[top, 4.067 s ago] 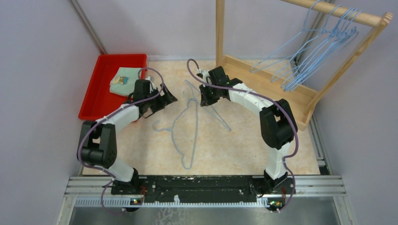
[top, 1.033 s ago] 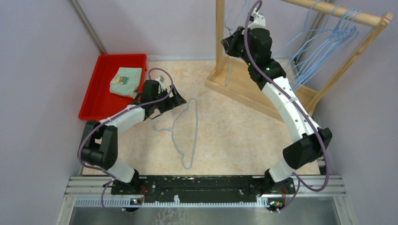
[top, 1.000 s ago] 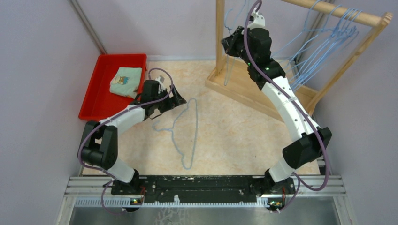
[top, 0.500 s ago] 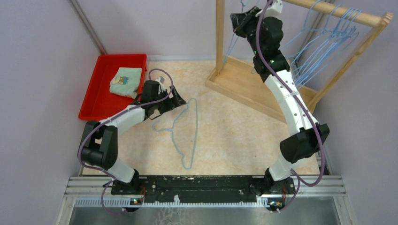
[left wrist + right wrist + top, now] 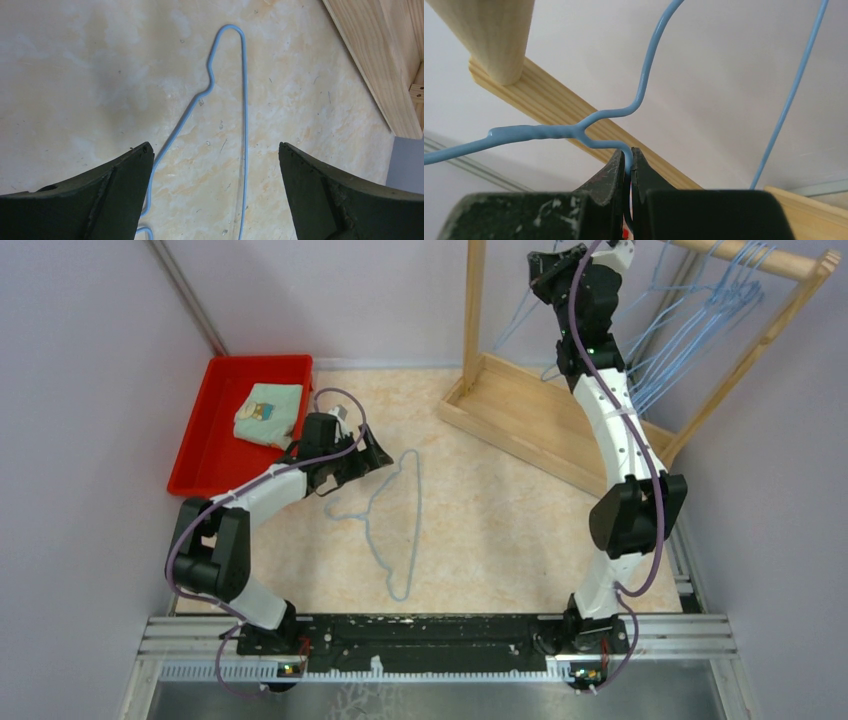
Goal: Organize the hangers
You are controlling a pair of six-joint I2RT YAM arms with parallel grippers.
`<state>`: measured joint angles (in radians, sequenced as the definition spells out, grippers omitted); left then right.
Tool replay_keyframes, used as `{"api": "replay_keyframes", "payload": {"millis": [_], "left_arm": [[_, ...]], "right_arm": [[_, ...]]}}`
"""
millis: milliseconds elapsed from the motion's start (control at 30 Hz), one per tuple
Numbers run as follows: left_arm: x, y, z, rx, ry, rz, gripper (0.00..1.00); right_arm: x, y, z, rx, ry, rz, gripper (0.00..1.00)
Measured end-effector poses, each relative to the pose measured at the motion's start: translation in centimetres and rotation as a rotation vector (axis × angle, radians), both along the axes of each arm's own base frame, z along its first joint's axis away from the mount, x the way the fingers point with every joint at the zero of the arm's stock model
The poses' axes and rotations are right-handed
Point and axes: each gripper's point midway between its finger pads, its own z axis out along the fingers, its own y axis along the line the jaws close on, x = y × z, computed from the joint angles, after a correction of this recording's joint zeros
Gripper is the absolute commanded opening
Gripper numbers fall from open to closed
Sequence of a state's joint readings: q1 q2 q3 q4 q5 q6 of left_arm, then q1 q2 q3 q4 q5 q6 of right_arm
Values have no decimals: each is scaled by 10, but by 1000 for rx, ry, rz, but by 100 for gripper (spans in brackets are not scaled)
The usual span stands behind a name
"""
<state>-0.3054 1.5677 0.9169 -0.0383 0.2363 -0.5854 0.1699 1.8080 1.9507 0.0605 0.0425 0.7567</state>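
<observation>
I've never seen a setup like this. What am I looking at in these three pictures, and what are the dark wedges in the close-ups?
Two robot arms, left and right, are bolted to a table. The wide picture looks down from above. Each close-up comes from a camera on one wrist, and the dark wedges are that arm's fingers. The left gripper is open, pointed at a blue hanger lying on the table. The right gripper pinches another hanger up by the wooden rack, where more hang. A red tray holds a folded cloth.

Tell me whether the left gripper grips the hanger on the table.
No, the left gripper is wide open above the flat-lying hanger.
</observation>
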Motion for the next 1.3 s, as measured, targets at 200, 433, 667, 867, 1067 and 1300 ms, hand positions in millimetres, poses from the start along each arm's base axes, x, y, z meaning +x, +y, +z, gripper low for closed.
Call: {"api": "replay_keyframes", "payload": {"millis": [200,433,667,867,1067,1300], "left_arm": [[-3,1,-4,4,15,1,100],[-3,1,-4,3,14,0,100],[-3,1,-4,3,15,0,100],[-4,1,-5,-1,19,1,100],[-7,1,-9,-3,29,1,100],[-9,1,-12,-9,35,3,100]], "right_arm": [[3,-15,-1,54,-30,-18,0],[-2,-19,-3,153,-25,2,0],[-9,-27,4,239,-21,1,0],[-34,-39,4,287,16,-44,10],[-55,-56,15,310,-2,-96,34],[-68,-56,24,295,-5,-86,56]]}}
